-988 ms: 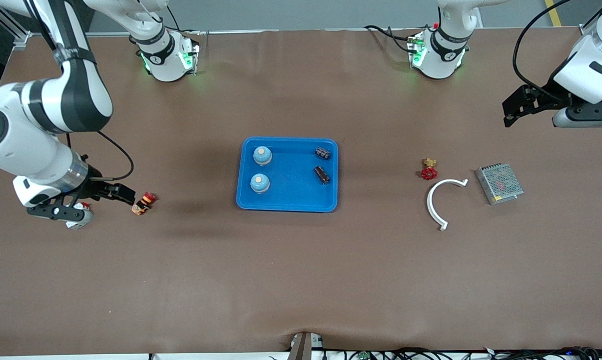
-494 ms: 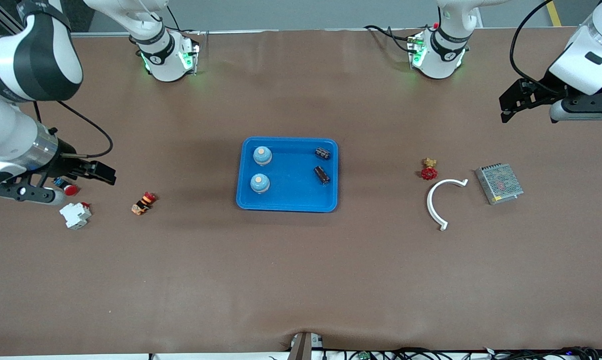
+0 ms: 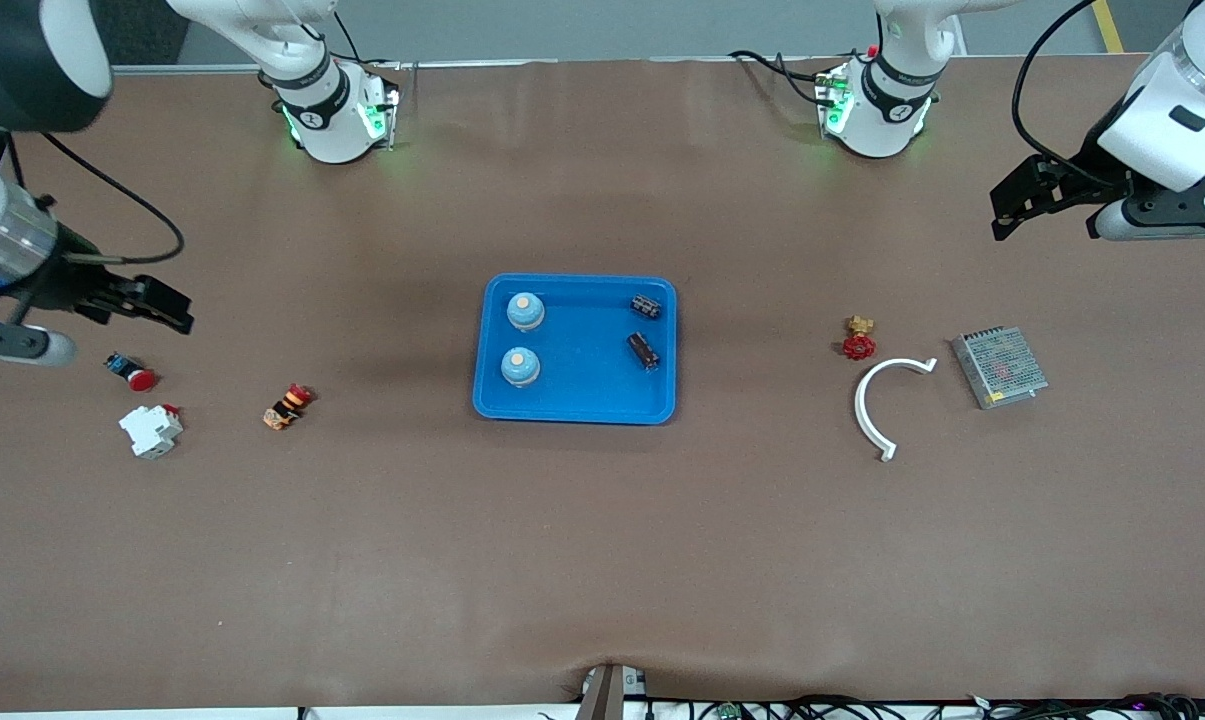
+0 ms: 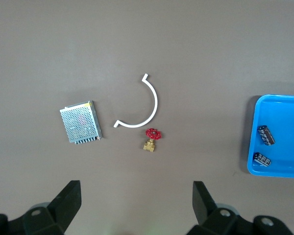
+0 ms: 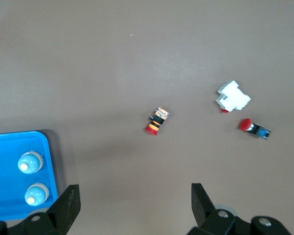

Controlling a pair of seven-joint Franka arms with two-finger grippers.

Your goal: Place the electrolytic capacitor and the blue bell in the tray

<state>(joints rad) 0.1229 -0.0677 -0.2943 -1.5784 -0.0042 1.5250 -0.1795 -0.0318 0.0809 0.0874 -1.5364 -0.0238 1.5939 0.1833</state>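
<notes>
The blue tray (image 3: 574,402) lies at the table's middle. In it are two blue bells (image 3: 525,311) (image 3: 520,367) toward the right arm's end and two dark electrolytic capacitors (image 3: 646,305) (image 3: 644,350) toward the left arm's end. The right wrist view shows the bells (image 5: 29,163) in the tray (image 5: 14,139); the left wrist view shows the capacitors (image 4: 266,134) in it (image 4: 279,171). My right gripper (image 3: 162,306) is open and empty, up over bare table at the right arm's end. My left gripper (image 3: 1012,205) is open and empty, up over bare table at the left arm's end.
Toward the right arm's end lie a red push button (image 3: 130,372), a white breaker (image 3: 150,431) and an orange-black button (image 3: 287,406). Toward the left arm's end lie a red-handled valve (image 3: 859,338), a white curved clip (image 3: 882,400) and a metal power supply (image 3: 999,367).
My right gripper has risen and drawn back toward its end of the table, uncovering the red push button and the breaker. My left gripper has shifted slightly. Tray contents are unchanged.
</notes>
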